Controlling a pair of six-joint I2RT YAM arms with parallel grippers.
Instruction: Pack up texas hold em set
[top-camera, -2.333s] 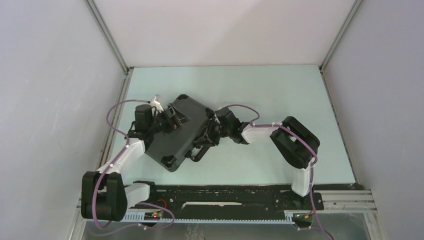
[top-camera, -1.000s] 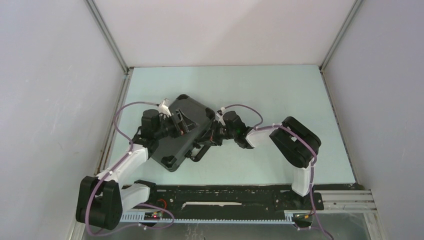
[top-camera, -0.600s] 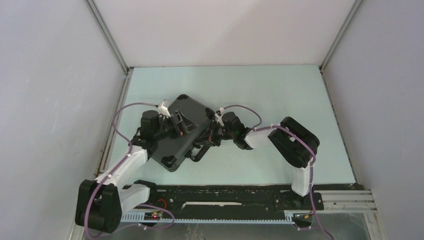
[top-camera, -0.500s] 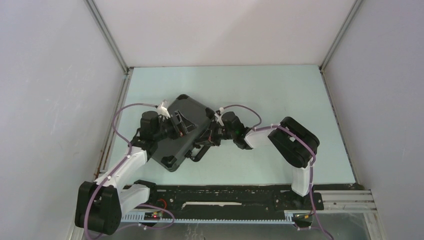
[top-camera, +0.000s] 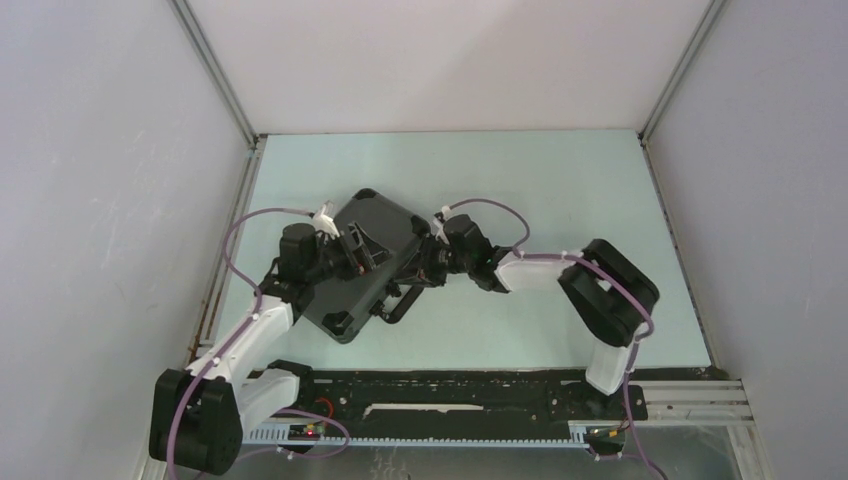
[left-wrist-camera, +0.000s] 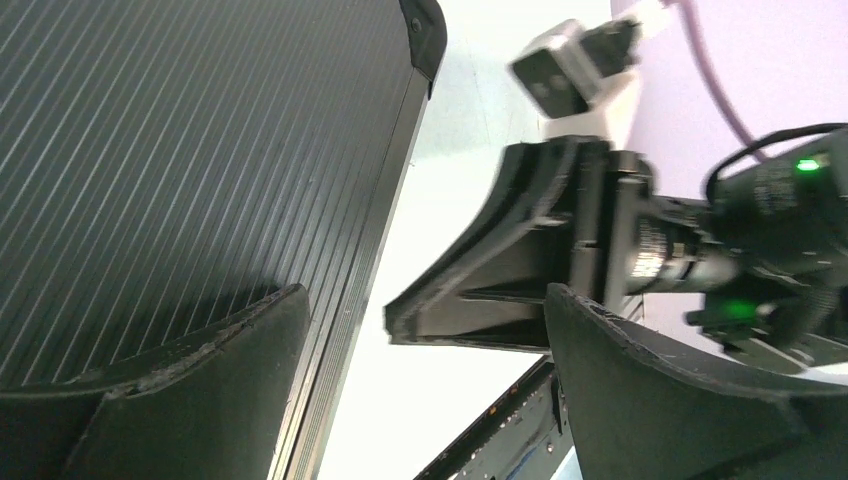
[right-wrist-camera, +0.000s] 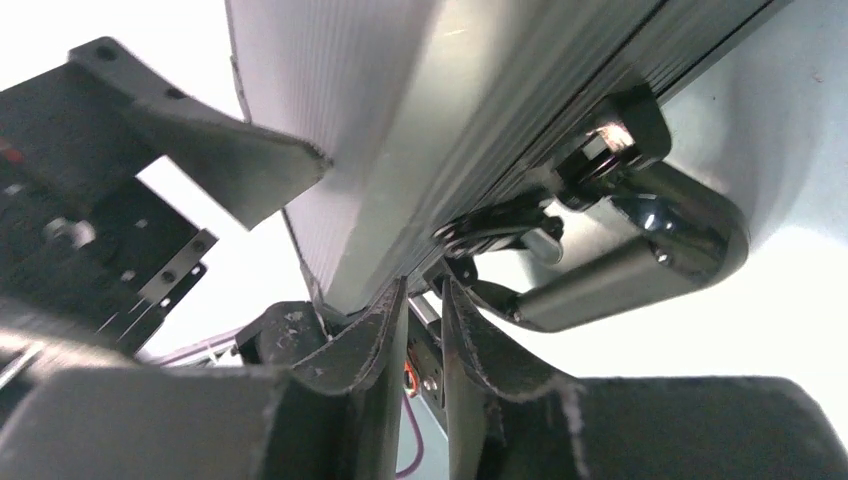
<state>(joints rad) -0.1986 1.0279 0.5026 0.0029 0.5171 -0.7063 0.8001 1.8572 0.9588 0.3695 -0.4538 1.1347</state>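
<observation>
**A:** How do the jaws of the right gripper (right-wrist-camera: 425, 285) stand?

**B:** Nearly pressed together, with only a slim slit between the two fingers. The tips are right at the latch (right-wrist-camera: 500, 225) on the front edge of the briefcase (right-wrist-camera: 400, 120). I cannot tell whether they nip a part of that latch or merely sit against it.

**A:** What lies next to the latch?

**B:** The handle (right-wrist-camera: 620, 250), a glossy dark bar just beside the latch on the same edge of the briefcase.

**A:** And the left gripper (left-wrist-camera: 425, 300)?

**B:** Spread wide and pinching nothing. One finger is over the ribbed lid of the briefcase, close to its long edge. The other hangs out past that edge, above the table (top-camera: 540, 190), so the lid's edge runs between the two. I can't make out whether the first finger touches the lid.

**A:** So the two meet at the briefcase?

**B:** Yes. Seen from above, the left arm reaches in over the left side of the briefcase. The right arm comes at the handle edge from the right, and the two grippers face each other across the lid.

**A:** How does the briefcase itself lie?

**B:** It is closed and flat on the pale table, left of the middle. It is turned on a diagonal, with the handle edge facing the near right.
</observation>
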